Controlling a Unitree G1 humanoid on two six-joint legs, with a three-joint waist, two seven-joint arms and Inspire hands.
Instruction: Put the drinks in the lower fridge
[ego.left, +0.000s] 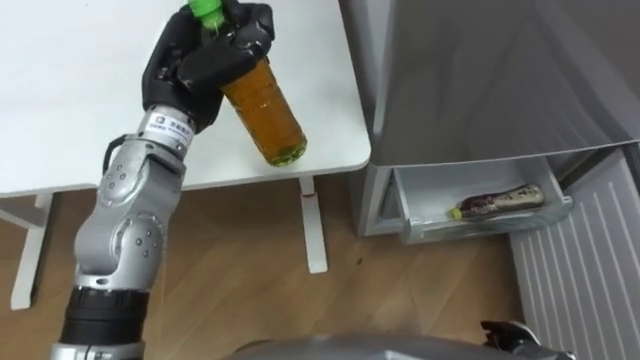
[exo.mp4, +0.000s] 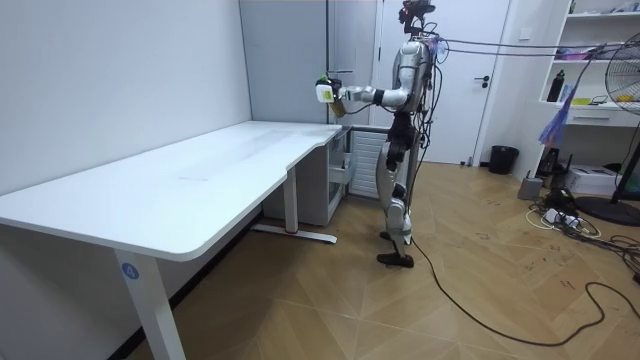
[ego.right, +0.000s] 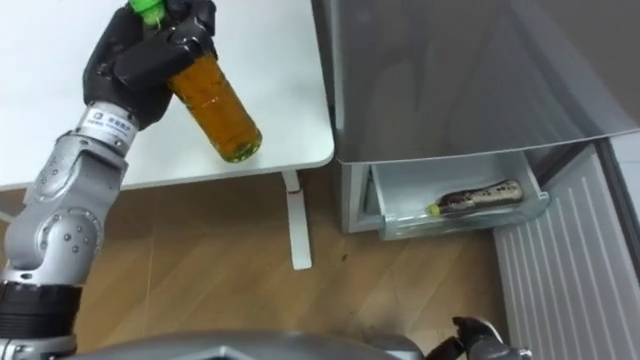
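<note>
My left hand is shut on the neck of a drink bottle with amber liquid and a green cap. It holds the bottle tilted above the right corner of the white table. To the right stands the grey fridge, its lower drawer pulled open. A second bottle lies on its side in that drawer. A bit of my right hand shows at the bottom right edge. In the room view I stand at the table's far end beside the fridge, with the bottle raised at chest height.
A white ribbed panel stands just right of the open drawer. The table's white leg rises from the wooden floor between table and fridge. A fan and boxes sit far off at the room view's right.
</note>
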